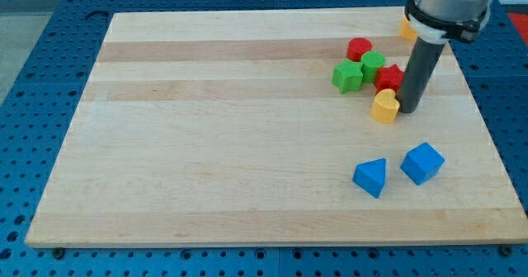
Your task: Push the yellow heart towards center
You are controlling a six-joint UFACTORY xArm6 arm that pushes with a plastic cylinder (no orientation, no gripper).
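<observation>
The yellow heart (pixel 384 106) lies on the wooden board (pixel 231 129) at the view's right, just below a red block (pixel 388 77). My tip (pixel 407 110) stands on the board right against the heart's right side. The dark rod rises from there and hides part of the red block.
A red block (pixel 359 49) and two green blocks (pixel 347 76) (pixel 373 63) cluster above and left of the heart. A blue triangular block (pixel 370 177) and a blue cube (pixel 421 162) lie below. An orange-yellow block (pixel 407 27) peeks out behind the arm at the board's top right.
</observation>
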